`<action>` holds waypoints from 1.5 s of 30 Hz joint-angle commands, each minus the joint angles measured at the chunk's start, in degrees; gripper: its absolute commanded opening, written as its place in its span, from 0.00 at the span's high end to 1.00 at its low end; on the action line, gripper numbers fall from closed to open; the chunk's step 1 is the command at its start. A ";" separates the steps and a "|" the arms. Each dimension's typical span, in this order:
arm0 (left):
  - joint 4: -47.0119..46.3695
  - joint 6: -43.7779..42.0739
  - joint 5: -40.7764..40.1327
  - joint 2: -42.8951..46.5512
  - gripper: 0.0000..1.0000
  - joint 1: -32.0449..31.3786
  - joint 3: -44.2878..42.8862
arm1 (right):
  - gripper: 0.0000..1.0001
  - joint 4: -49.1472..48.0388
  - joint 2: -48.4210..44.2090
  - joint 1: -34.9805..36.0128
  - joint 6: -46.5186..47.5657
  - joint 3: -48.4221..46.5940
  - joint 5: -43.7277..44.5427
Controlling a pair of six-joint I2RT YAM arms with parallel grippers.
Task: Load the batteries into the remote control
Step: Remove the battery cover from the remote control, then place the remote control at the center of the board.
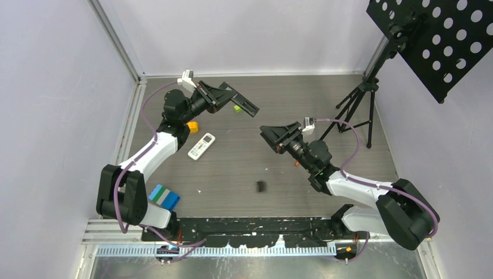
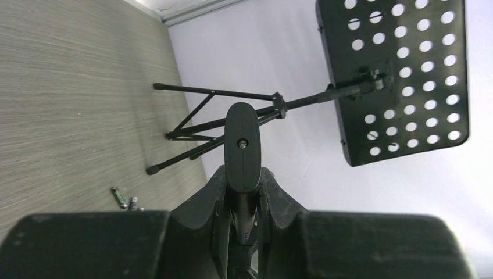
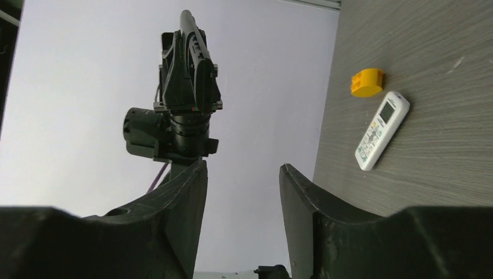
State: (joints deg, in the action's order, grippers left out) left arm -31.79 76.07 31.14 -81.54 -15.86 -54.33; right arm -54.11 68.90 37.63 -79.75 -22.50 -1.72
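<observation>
At the lower left of the overhead view, a small stack of blue, green and white plastic blocks (image 1: 164,196) lies beside the base of the left arm. Higher up, a yellow plastic brick (image 1: 192,127) and a slim white remote control (image 1: 201,146) lie on the grey wood-grain table (image 1: 232,174), near each other but not touching.

Above them, in the upper left part, the left gripper (image 1: 228,93) is raised off the table. Its jaws are closed on a long black remote control (image 1: 247,106), which sticks out to the right. The left wrist view shows this remote end-on. Only a narrow edge with one round dot is visible, and the face of the remote is hidden. Just below it in the overhead view lies a tiny lime-green piece (image 1: 237,108), too small to name. Near the bottom centre there is a small dark lump (image 1: 261,186), blurred, and I cannot tell what it is.

Right of centre, the right gripper (image 1: 268,138) points to the left. Its jaws stand apart with nothing between them.

The batteries (image 2: 119,197) show only in the left wrist view, at the lower left. At least two tiny cells lie on the table near one foot of the tripod, and the gripper body cuts off the last of them. In the overhead view I cannot find them.

At the far right stands a black metal music stand with a perforated plate (image 1: 430,40). The upper right corner of the frame cuts off part of the plate.
</observation>
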 commanded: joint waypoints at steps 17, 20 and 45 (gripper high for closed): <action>17.31 -25.63 4.58 -2.60 1.00 -1.26 2.87 | 0.44 60.67 -3.67 -2.62 27.93 -14.91 4.75; 20.92 -29.13 4.28 -1.07 1.00 -2.48 4.39 | 0.44 69.21 -3.54 -4.56 29.08 -16.99 4.97; 18.56 -31.75 0.63 -8.82 1.00 -21.70 9.96 | 0.31 89.54 -11.46 -6.45 33.39 -17.09 -2.36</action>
State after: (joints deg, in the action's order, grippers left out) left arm -10.52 41.56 34.37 -88.09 -37.10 -44.34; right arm 39.40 59.77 31.27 -45.82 -40.73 -1.91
